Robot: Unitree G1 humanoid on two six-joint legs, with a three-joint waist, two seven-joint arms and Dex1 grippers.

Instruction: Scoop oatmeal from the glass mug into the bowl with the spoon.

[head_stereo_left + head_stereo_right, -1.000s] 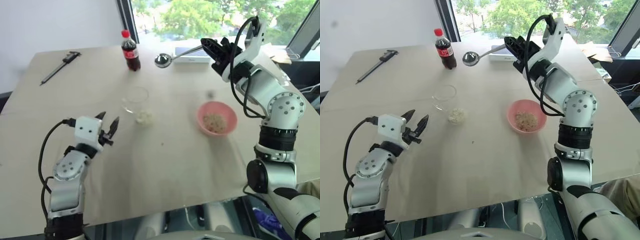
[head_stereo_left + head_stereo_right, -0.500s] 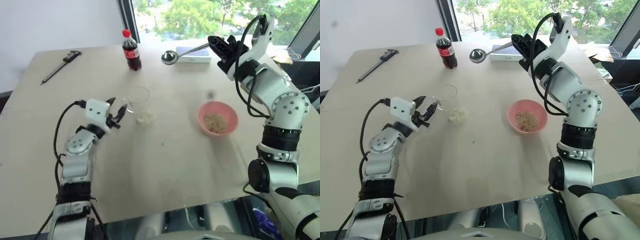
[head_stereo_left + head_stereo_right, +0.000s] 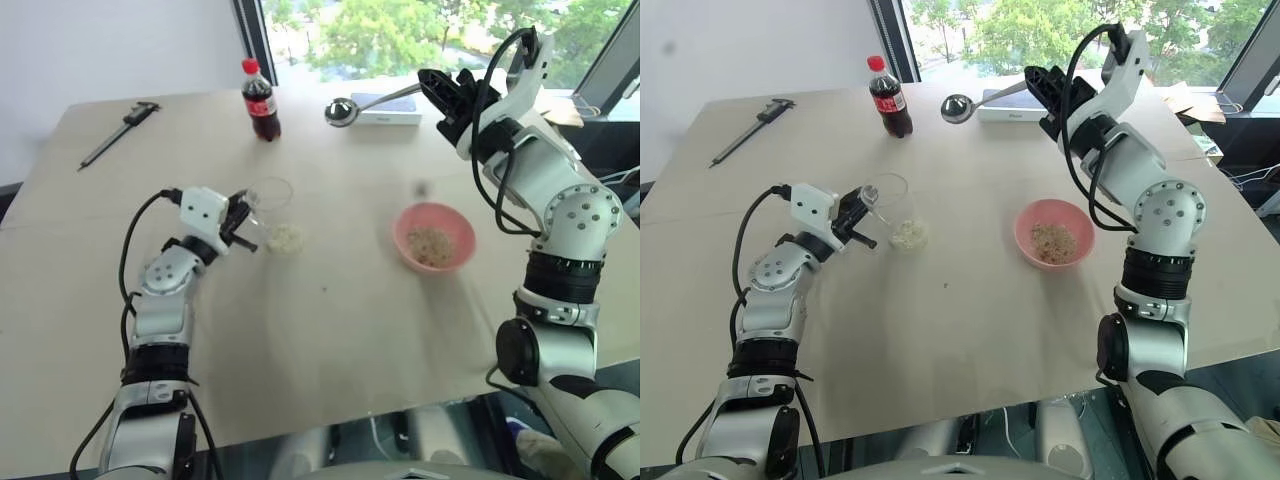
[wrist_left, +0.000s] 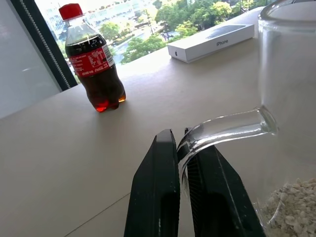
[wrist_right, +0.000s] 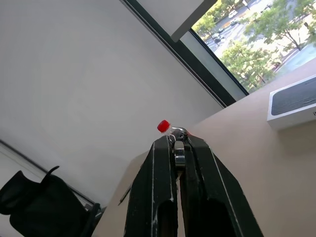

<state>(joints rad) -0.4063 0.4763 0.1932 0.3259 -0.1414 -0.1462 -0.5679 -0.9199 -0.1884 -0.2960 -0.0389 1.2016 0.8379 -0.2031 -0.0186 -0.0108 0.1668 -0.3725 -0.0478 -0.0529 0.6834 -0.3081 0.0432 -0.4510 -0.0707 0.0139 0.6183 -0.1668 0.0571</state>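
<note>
Glass mug (image 3: 270,205) sits left of centre, its handle pinched tight by the left pincer (image 4: 181,163). Upper right, the right pincer (image 3: 432,88) squeezes the spoon (image 3: 350,108) above the tabletop (image 3: 330,320).

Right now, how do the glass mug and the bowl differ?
The glass mug is clear, tall and has a side handle; the bowl is pink, shallow and has no handle. The left gripper is shut on the mug's handle; nothing touches the bowl. Both stand upright on the table holding oatmeal.
</note>
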